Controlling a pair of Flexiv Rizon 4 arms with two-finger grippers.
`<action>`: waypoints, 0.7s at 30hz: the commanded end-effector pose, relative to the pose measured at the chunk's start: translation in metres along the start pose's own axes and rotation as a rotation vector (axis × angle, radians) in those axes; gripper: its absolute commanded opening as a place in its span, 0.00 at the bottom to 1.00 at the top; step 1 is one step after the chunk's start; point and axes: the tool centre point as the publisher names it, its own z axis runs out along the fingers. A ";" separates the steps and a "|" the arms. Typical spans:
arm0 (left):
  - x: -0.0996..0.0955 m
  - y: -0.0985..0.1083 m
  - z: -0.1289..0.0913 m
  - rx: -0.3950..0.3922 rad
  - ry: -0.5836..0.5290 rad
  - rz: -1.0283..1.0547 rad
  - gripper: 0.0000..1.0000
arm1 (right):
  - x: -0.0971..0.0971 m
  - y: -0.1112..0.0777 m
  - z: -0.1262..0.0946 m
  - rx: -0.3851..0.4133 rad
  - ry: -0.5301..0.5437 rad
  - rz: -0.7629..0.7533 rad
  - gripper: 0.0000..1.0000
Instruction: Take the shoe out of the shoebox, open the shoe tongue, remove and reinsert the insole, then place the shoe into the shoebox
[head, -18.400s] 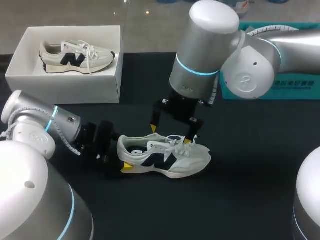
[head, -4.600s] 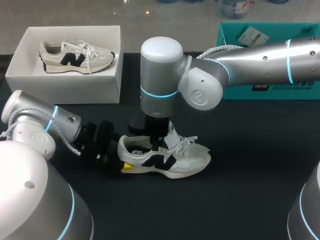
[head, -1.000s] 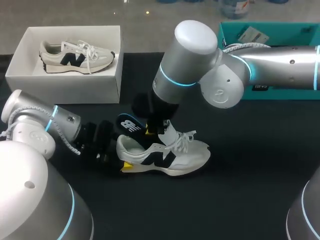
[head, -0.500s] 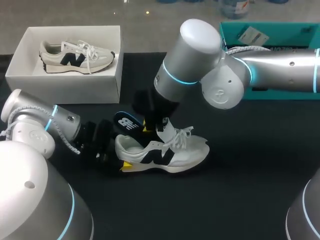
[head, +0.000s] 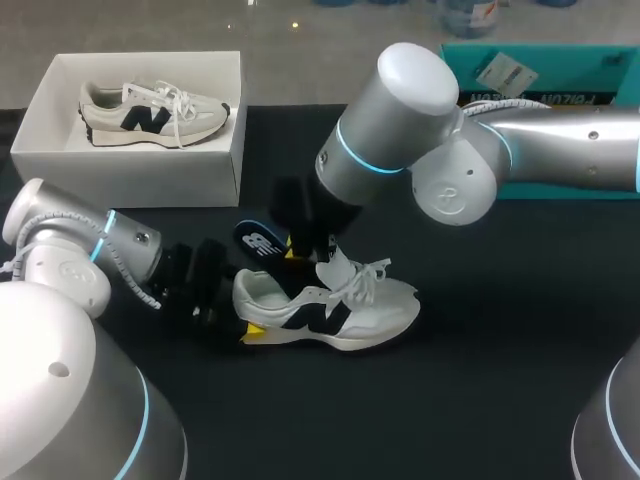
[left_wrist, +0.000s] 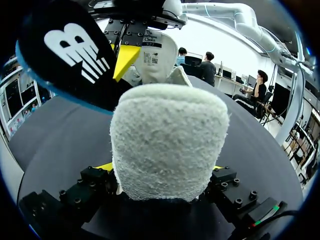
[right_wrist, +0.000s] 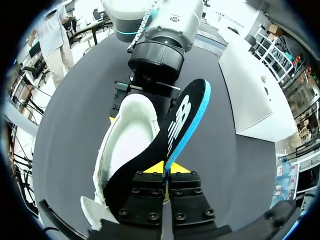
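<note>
My left hand (left_wrist: 161, 170) grips the shoe (head: 330, 310) by its heel, right hand (right_wrist: 167, 171) pinches the insole (right_wrist: 172, 132), tilted up out of it.

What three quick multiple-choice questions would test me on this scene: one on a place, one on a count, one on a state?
1. Where is the loose shoe?
A. on the dark table
B. on the floor
C. on a shelf

2. How many shoes show?
A. one
B. two
C. four

3. The insole is:
A. flat inside the shoe
B. lying on the floor
C. held up by the right gripper

Answers:
1 A: it rests on the table, heel in the left gripper.
2 B: the other shoe lies in the white box.
3 C: both fingers clamp its edge.
</note>
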 end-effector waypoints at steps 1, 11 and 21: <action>0.000 0.004 0.004 -0.002 0.001 0.001 0.00 | -0.004 0.004 -0.005 0.000 -0.001 -0.009 0.00; 0.000 0.004 0.004 -0.002 0.001 0.001 0.00 | -0.015 0.007 -0.009 -0.062 -0.048 -0.039 0.00; 0.000 0.004 0.004 -0.002 0.001 0.001 0.00 | -0.011 0.011 -0.005 -0.132 -0.059 -0.049 0.32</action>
